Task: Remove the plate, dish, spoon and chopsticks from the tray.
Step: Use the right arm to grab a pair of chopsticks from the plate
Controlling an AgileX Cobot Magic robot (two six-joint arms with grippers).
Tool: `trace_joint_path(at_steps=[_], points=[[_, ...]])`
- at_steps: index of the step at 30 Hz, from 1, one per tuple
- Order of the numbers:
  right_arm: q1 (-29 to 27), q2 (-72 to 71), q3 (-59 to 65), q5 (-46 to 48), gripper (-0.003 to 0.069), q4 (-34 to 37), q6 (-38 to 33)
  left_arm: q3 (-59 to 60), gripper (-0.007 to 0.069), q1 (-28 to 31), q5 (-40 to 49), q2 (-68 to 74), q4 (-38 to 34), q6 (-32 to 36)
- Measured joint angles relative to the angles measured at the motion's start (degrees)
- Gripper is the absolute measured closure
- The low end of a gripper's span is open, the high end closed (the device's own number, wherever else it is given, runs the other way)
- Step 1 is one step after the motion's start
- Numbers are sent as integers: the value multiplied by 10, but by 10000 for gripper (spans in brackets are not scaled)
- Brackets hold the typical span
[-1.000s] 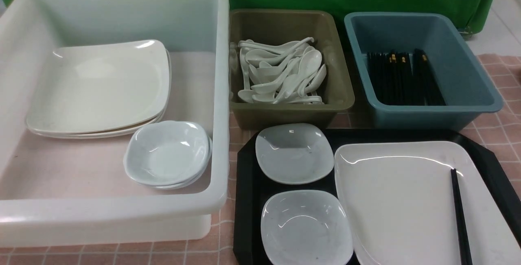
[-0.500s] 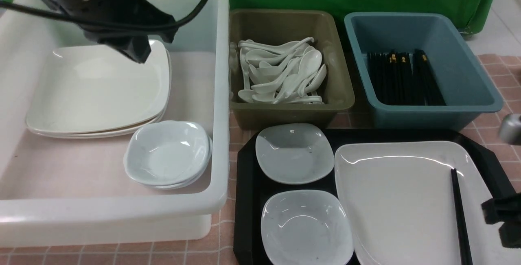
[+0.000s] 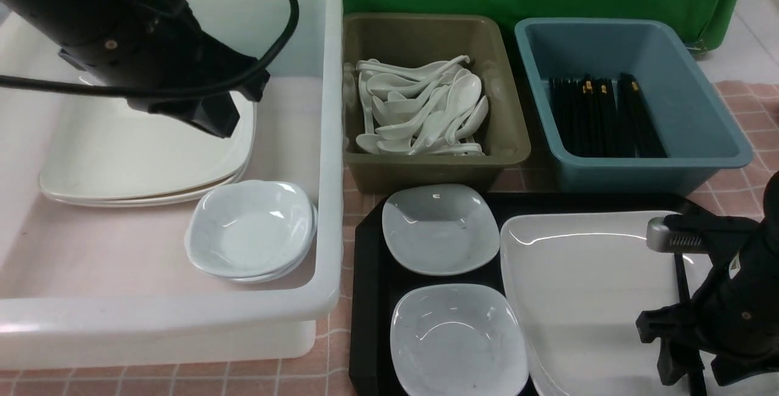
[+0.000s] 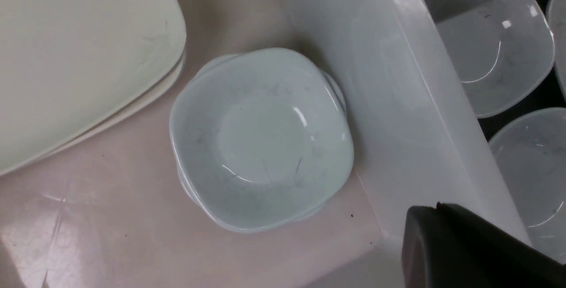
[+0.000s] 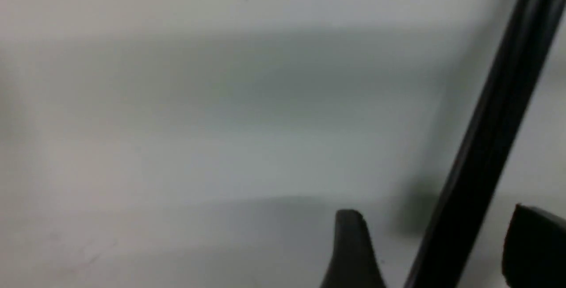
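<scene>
The black tray [image 3: 367, 298] holds two small pale dishes [image 3: 439, 229] [image 3: 456, 338] and the large white plate [image 3: 584, 286]. Black chopsticks [image 3: 681, 277] lie along the plate's right side. My right gripper [image 3: 688, 353] hangs low over the plate, open. In the right wrist view the chopsticks [image 5: 491, 128] run between its fingertips [image 5: 349, 239] without being gripped. My left gripper [image 3: 213, 122] is shut and empty, held over the white tub; its tip [image 4: 435, 213] shows beside the tub wall. No spoon shows on the tray.
The white tub [image 3: 328, 140] at left holds stacked large plates [image 3: 146, 152] and stacked small dishes [image 3: 249, 229]. Behind the tray stand an olive tub [image 3: 511, 134] of white spoons and a blue tub [image 3: 718, 134] of black chopsticks.
Both arms have come into view. The right gripper has opened and dropped over the chopsticks on the plate. The left arm has shifted lower over the white tub.
</scene>
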Motion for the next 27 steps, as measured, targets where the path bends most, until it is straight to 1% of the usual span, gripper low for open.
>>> trace_joint_path(at_steps=[3, 6, 9, 12, 13, 14, 20, 24, 27], points=[[0, 16, 0, -5, 164, 0, 0, 0, 626, 0, -12, 0, 0, 0], [0, 25, 0, -11, 183, 0, 1, 0, 626, 0, -20, 0, -1, 0], [0, 33, -3, -16, 276, 0, 1, 0, 626, 0, -32, 0, -1, 0], [0, 34, -6, -14, 426, 0, 1, 1, 626, 0, -39, 0, -3, 0], [0, 34, -6, -13, 426, 0, 1, 1, 626, 0, -39, 0, -4, 0], [0, 33, -6, -10, 496, -3, 0, 1, 626, 0, -40, 0, -8, 0], [0, 3, -6, 11, 491, -1, -4, 2, 626, 0, -42, 0, -10, 3], [0, -69, -6, 38, 491, 0, -13, 2, 624, 0, -42, 0, -10, 18], [0, -142, -6, 28, 491, 0, -17, 2, 624, 0, -42, 0, -11, 24]])
